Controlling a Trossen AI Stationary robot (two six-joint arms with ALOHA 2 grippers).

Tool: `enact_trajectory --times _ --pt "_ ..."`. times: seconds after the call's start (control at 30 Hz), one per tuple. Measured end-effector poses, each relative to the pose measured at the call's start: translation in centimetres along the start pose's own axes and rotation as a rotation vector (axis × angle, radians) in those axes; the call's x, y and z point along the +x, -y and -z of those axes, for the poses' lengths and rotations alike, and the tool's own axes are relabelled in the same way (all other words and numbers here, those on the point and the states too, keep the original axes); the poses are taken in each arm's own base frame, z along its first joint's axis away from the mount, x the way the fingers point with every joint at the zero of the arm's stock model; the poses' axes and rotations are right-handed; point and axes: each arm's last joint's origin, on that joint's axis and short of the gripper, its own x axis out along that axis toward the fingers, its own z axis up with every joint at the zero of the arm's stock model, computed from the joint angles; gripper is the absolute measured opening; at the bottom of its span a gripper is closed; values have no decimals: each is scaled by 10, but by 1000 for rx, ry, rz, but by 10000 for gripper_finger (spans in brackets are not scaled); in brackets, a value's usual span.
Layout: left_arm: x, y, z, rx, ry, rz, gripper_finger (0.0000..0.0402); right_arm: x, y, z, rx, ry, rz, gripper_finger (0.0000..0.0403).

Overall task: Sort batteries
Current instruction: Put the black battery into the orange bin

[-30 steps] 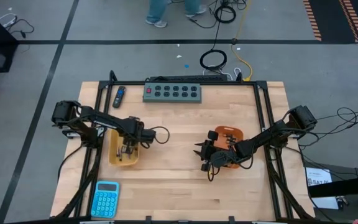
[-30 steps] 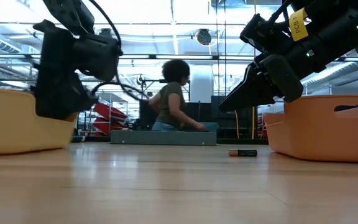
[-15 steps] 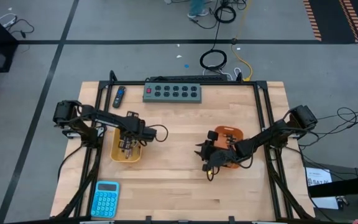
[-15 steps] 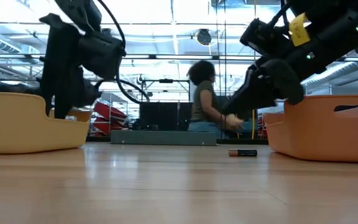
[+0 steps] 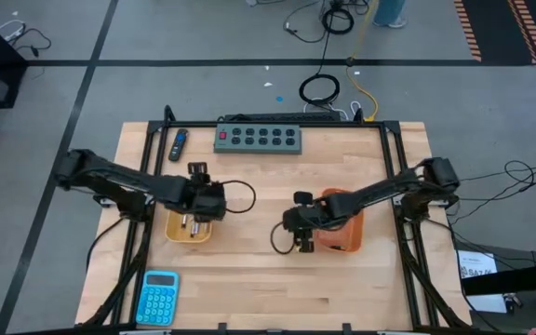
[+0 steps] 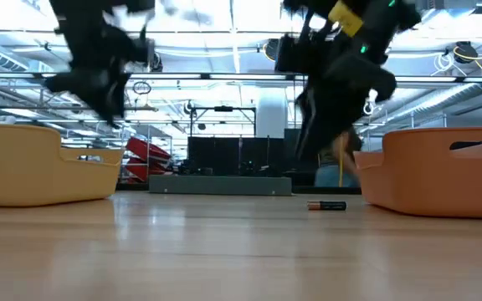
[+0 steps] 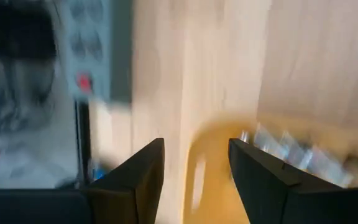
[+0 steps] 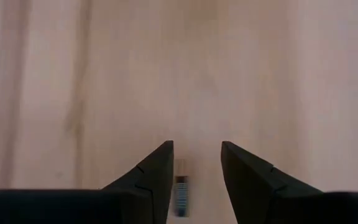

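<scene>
Pale wood forms the desk (image 5: 249, 270) on which you work. Your left pincer (image 5: 196, 221) hangs over the yellow bin (image 5: 177, 228), fingers apart with nothing between them; in the left wrist view the batteries (image 7: 291, 152) inside that bin appear only as a blurred silvery row, so their number cannot be told. Your right pincer (image 5: 298, 245) hangs above bare desk just beside the orange bin (image 5: 341, 234), fingers apart and empty. In the right wrist view a small ribbed battery (image 8: 181, 193) lies on the wood below the gap between the fingers, close to the frame edge. In the low view a single dark battery with a copper end (image 6: 326, 205) lies on the desk near the orange bin's wall; whether it is the same cell cannot be told. The orange bin is partly hidden by the arm. A blue calculator (image 5: 158, 297) lies near the front edge, and a grey power strip (image 5: 259, 139) lies at the back.
</scene>
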Motion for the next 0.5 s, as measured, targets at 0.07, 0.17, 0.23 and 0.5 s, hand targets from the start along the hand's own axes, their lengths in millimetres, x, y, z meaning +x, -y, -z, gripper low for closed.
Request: enact_trajectory --times 0.07,0.17,0.23,0.5 --pt "-15 0 -4 -65 161 -1 189 11 4 1 12 -59 -62 126" --pt "-31 3 -6 -103 351 26 189 23 9 7 14 -160 -61 126" --pt "-36 6 -6 -105 448 42 189 29 10 11 16 -203 -76 126" --pt "-30 19 5 -154 662 62 189 37 13 14 30 -234 -39 117"
